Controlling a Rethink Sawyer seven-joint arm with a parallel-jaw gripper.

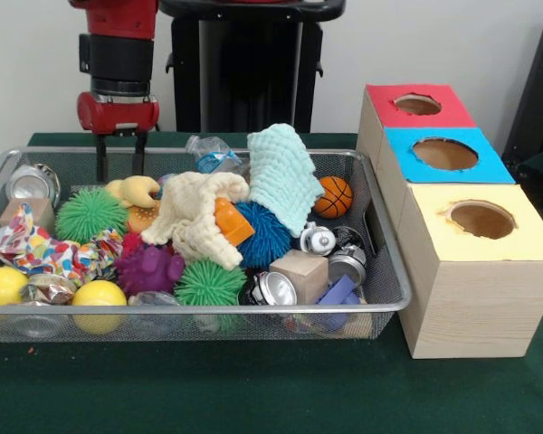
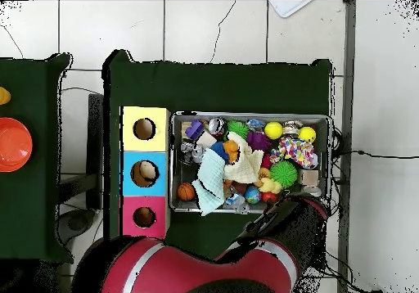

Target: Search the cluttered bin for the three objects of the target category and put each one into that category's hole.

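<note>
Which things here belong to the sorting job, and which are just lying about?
Job: wire bin of mixed clutter; box with red, blue and yellow holes; the arm with its jaws open behind the bin.
Lying about: orange dish on the side table; white object on the floor.

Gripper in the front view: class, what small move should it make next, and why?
Probably a short shift in over the bin, toward the green spiky ball. The gripper hangs open and empty at the bin's far rim, with that ball and a yellow toy lying closest. Which category is wanted cannot be told.
</note>
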